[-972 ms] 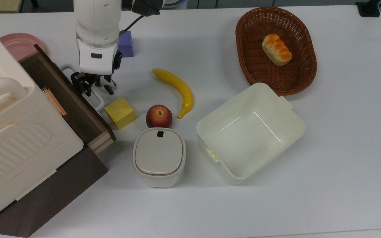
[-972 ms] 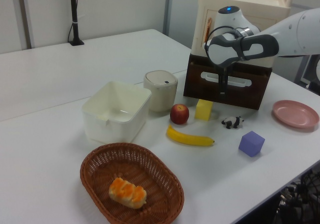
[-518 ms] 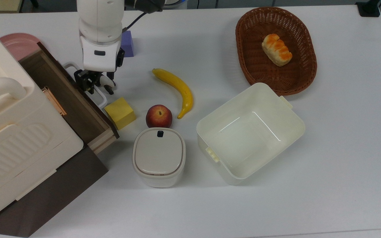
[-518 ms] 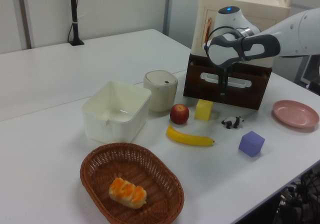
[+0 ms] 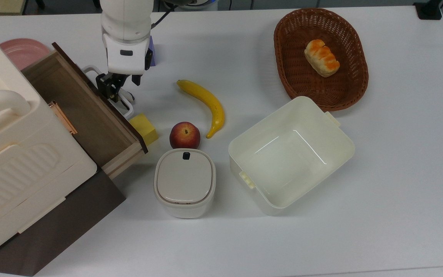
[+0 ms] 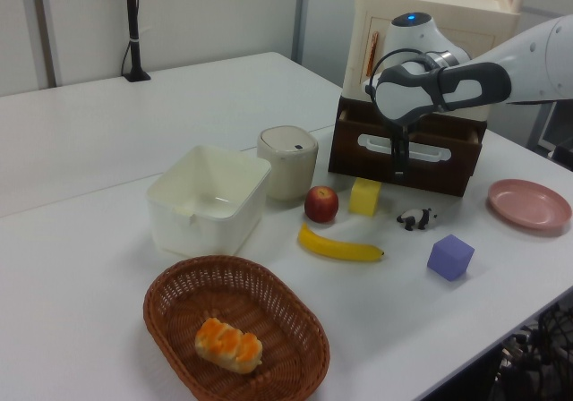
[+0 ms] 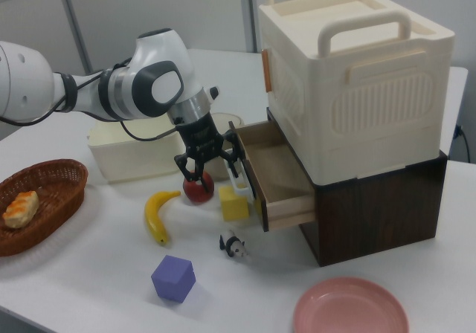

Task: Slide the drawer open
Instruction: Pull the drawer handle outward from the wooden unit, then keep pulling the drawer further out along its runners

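The wooden drawer (image 5: 79, 111) stands partly pulled out from under the cream ribbed case (image 5: 17, 154). Its light-brown floor shows in the top view and in the right view (image 7: 279, 173). Its dark brown front panel (image 6: 448, 164) carries a white loop handle (image 5: 123, 107). My gripper (image 5: 110, 89) reaches down from above and is partly open, with a finger hooked in that handle near the middle of the panel; I also see the gripper in the left view (image 6: 396, 164) and the right view (image 7: 216, 166).
A yellow cube (image 5: 144, 129) touches the drawer front, with an apple (image 5: 185, 134), banana (image 5: 206, 104) and lidded bin (image 5: 185, 182) close by. A small panda toy (image 6: 414, 217) and purple cube (image 6: 449, 256) lie nearby. Farther off stand a cream tub (image 5: 260, 123), a bread basket (image 5: 344, 92) and a pink plate (image 5: 23, 48).
The drawer has slid farther out toward the top view's right, with my gripper moving along on the handle. The front panel now overlaps the yellow cube's edge.
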Robot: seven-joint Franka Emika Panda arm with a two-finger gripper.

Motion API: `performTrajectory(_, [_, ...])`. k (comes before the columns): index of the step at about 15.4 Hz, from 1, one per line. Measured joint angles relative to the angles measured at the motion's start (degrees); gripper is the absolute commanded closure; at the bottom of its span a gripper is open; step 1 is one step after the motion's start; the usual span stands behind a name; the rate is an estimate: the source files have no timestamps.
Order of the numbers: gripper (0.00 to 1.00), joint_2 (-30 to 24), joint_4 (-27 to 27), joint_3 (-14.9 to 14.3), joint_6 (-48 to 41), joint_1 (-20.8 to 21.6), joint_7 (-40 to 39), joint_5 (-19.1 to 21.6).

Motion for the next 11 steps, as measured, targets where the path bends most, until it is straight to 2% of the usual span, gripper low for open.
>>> performTrajectory(8, [0.27,-0.61,-0.81,0.03,0.0,0.17,0.0,-0.06])
performTrajectory(9, [0.2,-0.61,-0.82,0.03,0.0,0.18,0.0,-0.07])
performTrajectory(10, [0.0,-0.61,-0.83,0.03,0.0,0.18,0.0,-0.07])
performTrajectory(11, [0.0,-0.61,-0.83,0.03,0.0,0.18,0.0,-0.07])
